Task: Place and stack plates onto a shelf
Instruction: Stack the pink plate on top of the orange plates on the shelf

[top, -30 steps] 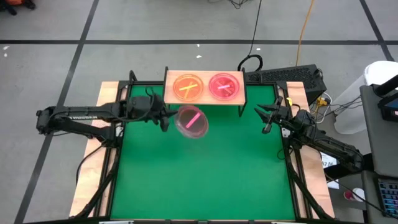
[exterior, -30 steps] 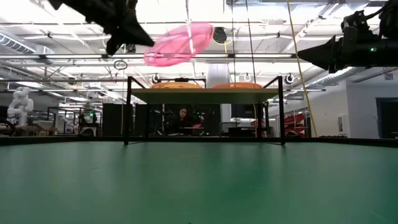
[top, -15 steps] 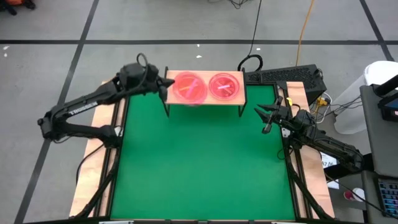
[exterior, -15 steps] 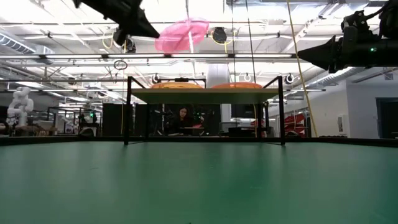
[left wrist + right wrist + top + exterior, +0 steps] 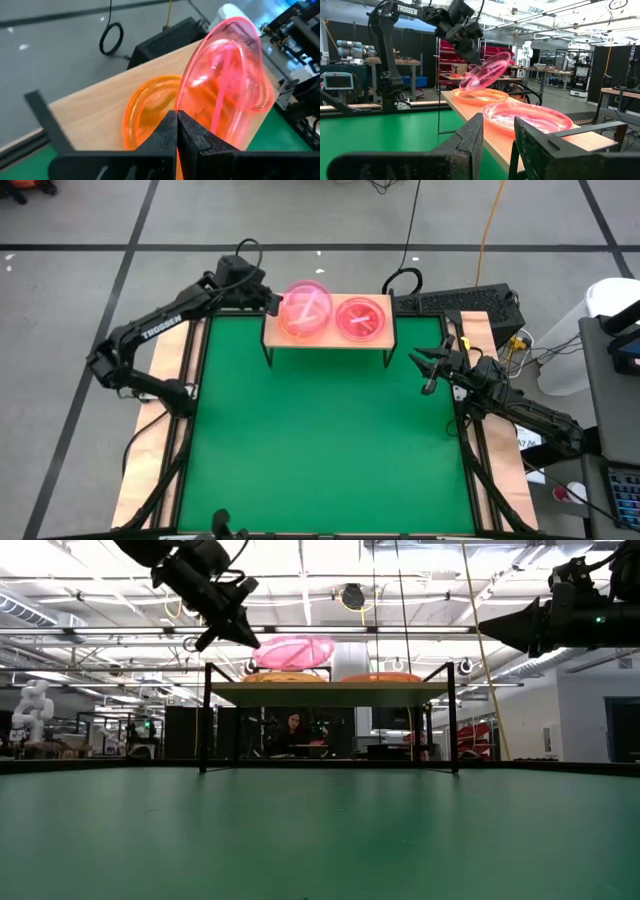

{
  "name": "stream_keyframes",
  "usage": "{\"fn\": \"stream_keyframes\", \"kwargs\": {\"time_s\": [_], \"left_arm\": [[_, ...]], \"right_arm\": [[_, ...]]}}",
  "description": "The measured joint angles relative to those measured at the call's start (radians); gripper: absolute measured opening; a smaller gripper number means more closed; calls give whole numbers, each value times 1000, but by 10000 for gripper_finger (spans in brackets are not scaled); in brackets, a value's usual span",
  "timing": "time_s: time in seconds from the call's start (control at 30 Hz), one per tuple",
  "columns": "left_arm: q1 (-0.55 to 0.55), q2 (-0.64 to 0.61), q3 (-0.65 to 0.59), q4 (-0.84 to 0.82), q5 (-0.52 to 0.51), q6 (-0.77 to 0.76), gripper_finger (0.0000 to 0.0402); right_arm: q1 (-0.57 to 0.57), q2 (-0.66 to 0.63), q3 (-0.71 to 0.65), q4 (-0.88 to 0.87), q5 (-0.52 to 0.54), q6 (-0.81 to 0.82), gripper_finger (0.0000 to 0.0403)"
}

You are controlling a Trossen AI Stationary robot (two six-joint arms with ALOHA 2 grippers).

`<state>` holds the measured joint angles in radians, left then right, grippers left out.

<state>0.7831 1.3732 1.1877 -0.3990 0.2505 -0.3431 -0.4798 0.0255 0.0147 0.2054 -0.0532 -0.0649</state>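
Pink plate: clenched at its rim by left gripper, tilted above the orange plate on shelf. Level it, then lower centred. Right gripper: parted, empty, beside shelf.

We see even, bright light from ceiling strip lamps (they glare white in the low view). The green table shows only faint, soft shadows. In the left wrist view the gripper looms close and soft-edged.
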Motion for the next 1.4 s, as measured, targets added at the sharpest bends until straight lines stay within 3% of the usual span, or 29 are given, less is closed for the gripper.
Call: {"fn": "stream_keyframes", "kwargs": {"time_s": [1.4], "left_arm": [[19, 2, 1, -85, 10, -56, 1]], "right_arm": [[0, 0, 0, 0, 0, 0, 93]]}}
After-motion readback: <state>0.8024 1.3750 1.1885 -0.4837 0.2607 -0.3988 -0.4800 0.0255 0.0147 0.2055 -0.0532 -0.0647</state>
